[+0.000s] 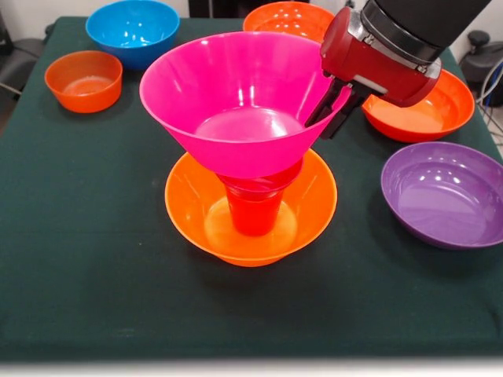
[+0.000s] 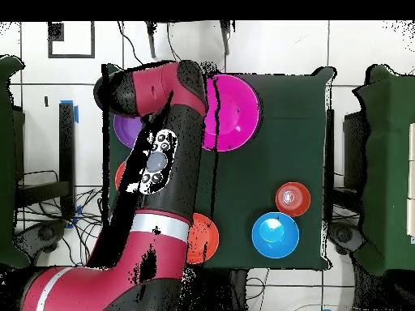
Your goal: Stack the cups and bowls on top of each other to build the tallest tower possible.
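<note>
The gripper is clamped on the pink bowl's rim, the bowl sitting upright on the orange-red cup inside the yellow-orange bowl.

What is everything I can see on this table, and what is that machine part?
Large pink flared plastic bowl: one, pink, top of the pile, resting on the cup.
Small orange-red translucent plastic cup: one, orange-red, standing inside the base bowl.
Large yellow-orange flared plastic bowl: one, yellow-orange, middle of the table, base of the pile.
Purple plastic bowl: one, purple, right side.
Blue plastic bowl: one, blue, far left.
Small orange plastic bowl: one, orange, left.
Orange-red plastic bowls: two, far right and far centre.
Green tablecloth: one, dark green.
Gripper: one, red and black, pinching the pink bowl's rim.
</note>
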Action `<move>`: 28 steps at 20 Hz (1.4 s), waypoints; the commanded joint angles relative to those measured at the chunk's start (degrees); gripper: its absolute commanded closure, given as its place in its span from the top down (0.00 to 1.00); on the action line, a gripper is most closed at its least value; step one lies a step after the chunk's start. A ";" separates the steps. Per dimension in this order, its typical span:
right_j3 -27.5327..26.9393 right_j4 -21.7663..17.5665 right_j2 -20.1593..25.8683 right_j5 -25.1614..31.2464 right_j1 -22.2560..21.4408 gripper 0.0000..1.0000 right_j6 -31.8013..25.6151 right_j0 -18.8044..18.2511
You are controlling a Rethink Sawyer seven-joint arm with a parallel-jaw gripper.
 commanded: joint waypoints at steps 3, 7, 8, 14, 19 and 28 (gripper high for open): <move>0.67 1.05 2.52 3.32 -0.55 0.00 8.95 1.44; -0.29 1.17 2.29 4.10 -0.17 0.00 8.90 1.43; -0.49 1.17 2.27 4.21 -0.11 0.00 8.86 1.41; 0.39 1.17 2.20 3.79 -0.42 0.00 8.96 1.63; 0.36 1.21 2.20 3.77 -0.45 0.00 8.99 1.56; 0.34 1.52 1.89 4.23 -0.41 0.00 9.21 1.70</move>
